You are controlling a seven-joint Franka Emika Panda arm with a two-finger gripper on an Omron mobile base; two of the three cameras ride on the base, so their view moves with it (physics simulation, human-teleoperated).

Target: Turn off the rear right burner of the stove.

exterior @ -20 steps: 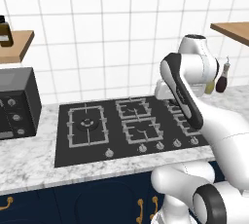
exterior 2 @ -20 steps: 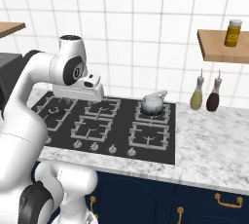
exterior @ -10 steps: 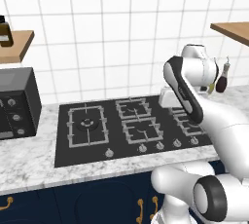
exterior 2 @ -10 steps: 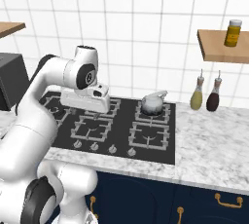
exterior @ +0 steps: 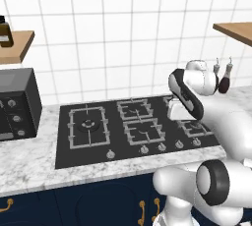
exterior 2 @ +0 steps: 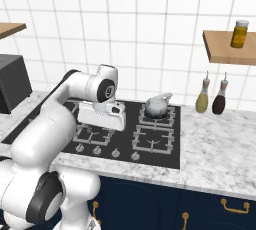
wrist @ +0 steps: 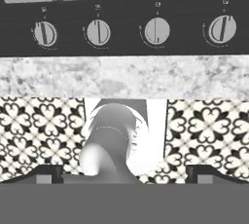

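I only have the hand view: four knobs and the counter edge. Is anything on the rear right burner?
Observer: Yes, a kettle sits on its grate.
Operator: Is the hand near it?
Observer: No. The hand hangs left of the kettle, apart from it.
Operator: Are there more knobs than my four?
Observer: Yes, a fifth knob sits apart at the left end of the row.
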